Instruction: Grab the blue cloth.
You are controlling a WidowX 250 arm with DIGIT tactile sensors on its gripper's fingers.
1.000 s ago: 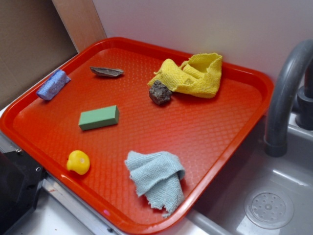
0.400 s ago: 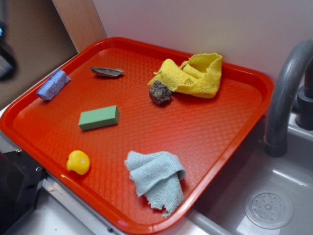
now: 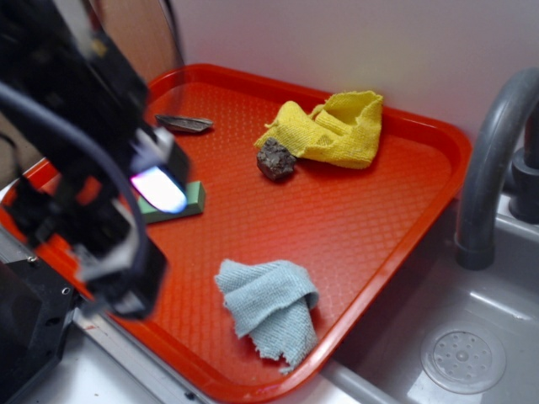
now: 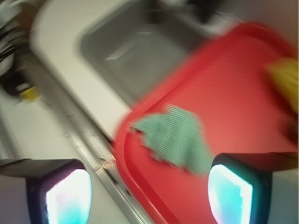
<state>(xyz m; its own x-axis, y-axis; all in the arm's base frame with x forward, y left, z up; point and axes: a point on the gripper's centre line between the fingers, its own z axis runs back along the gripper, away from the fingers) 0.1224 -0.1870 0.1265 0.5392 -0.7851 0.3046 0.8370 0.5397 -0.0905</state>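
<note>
The blue cloth [image 3: 269, 307] lies crumpled on the red tray [image 3: 362, 227] near its front edge, a pale grey-blue woven rag. My gripper [image 3: 143, 236] hangs blurred over the tray's left side, to the left of the cloth and apart from it. In the wrist view the blue cloth [image 4: 175, 140] lies ahead of the gripper [image 4: 149, 196], beyond the fingertips, on the tray [image 4: 233, 93]. The jaws stand wide apart with nothing between them.
A yellow cloth [image 3: 337, 126] and a dark rock [image 3: 275, 159] sit at the tray's back. A green block [image 3: 189, 202] peeks from behind the arm, and a dark flat object [image 3: 184, 124] lies at the back left. A grey faucet [image 3: 493, 168] and sink [image 3: 463, 337] are on the right.
The arm has swung into the exterior view from the left and now covers the tray's left side. The cloth and other objects have not moved.
</note>
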